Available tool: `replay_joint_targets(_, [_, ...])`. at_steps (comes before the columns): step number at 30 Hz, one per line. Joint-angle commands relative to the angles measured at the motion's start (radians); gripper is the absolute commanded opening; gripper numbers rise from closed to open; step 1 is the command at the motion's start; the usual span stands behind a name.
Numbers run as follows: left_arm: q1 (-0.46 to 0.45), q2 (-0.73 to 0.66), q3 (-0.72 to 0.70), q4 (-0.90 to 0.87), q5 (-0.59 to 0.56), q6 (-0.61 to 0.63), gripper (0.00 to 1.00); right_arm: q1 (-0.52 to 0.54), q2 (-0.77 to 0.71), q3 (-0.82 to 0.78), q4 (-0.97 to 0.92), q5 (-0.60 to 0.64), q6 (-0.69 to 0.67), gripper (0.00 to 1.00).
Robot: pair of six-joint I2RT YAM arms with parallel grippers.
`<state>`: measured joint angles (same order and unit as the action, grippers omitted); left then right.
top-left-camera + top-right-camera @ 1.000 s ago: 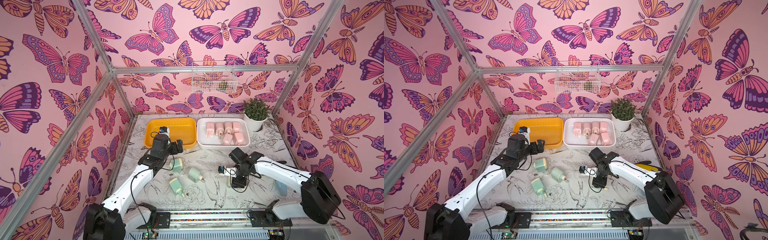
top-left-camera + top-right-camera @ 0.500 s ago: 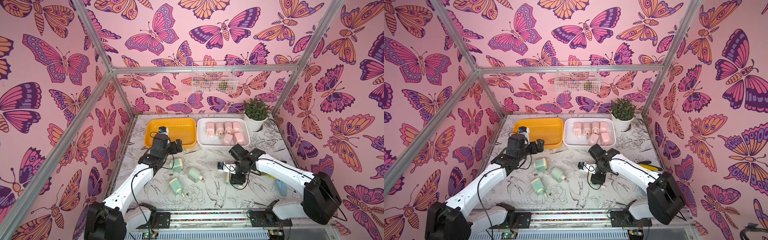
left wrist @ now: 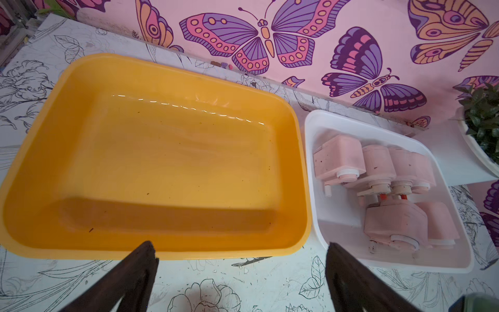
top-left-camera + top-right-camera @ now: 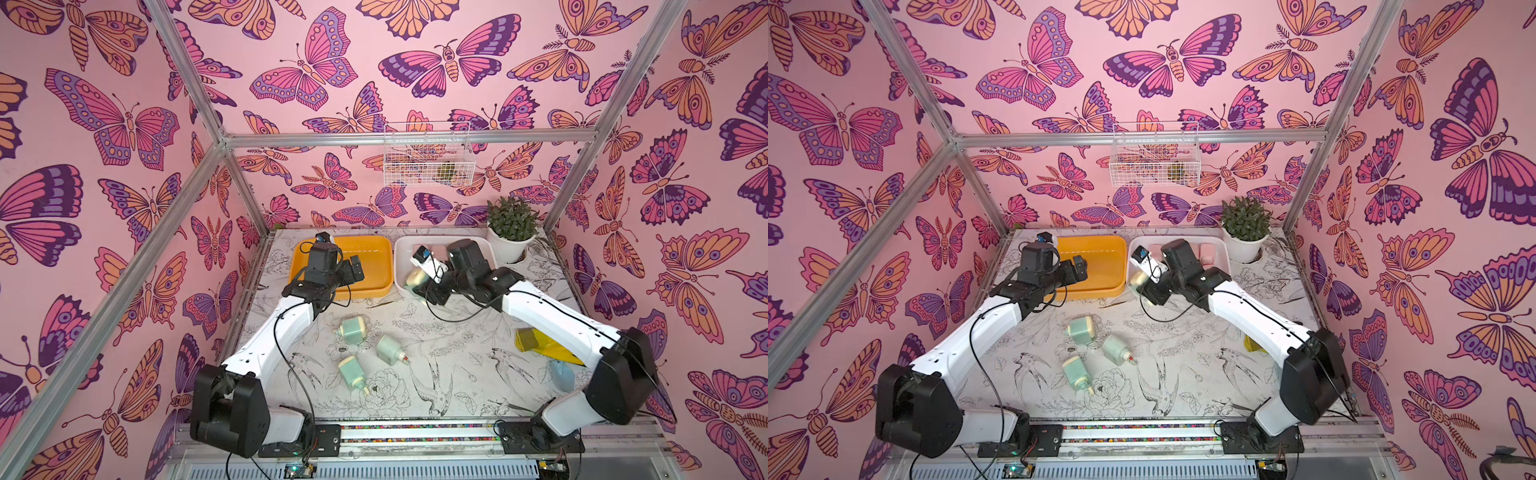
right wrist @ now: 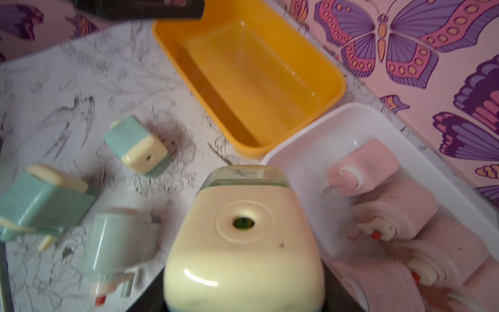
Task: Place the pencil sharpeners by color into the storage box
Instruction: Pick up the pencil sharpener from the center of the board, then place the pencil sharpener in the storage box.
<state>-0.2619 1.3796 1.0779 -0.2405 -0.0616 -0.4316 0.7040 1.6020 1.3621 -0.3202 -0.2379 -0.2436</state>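
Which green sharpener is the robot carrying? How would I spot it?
Find the two bins at the back of the table, the orange bin and the white bin. At the white bin's front left corner, the right hand holds one green sharpener up in the air. The other three green sharpeners lie on the table.

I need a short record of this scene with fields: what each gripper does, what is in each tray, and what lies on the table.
left gripper: open, empty, at the near edge of the yellow tray
right gripper: shut on a green sharpener, at the near left corner of the white tray
yellow tray: empty
white tray: pink sharpeners only; six show in the left wrist view
table: three green sharpeners
sorting left: four green ones
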Motion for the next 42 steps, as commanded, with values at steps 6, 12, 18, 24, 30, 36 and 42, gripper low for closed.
replay_joint_targets(6, [0.039,0.037,0.07,-0.077,0.038,0.028,1.0,0.046,0.243,0.297,0.082,0.074,0.263,0.0])
replay_joint_targets(12, [0.039,0.007,0.03,-0.072,0.018,0.062,1.0,0.062,0.376,0.458,-0.069,0.21,0.387,0.0])
replay_joint_targets(18, [0.038,0.017,0.027,-0.072,0.06,0.1,1.0,0.095,0.435,0.519,-0.125,0.283,0.462,0.0])
replay_joint_targets(24, [0.039,0.004,0.007,-0.064,0.026,0.096,1.0,0.112,0.498,0.673,-0.36,0.372,0.561,0.0])
replay_joint_targets(30, [0.039,0.004,-0.012,-0.043,-0.026,0.069,1.0,0.141,0.579,0.739,-0.341,0.454,0.648,0.0])
replay_joint_targets(36, [0.051,0.017,-0.003,-0.048,-0.038,0.065,1.0,0.143,0.73,0.891,-0.282,0.412,0.664,0.0])
replay_joint_targets(42, [0.056,0.037,0.008,-0.06,-0.027,0.052,1.0,0.143,0.879,1.043,-0.317,0.463,0.71,0.0])
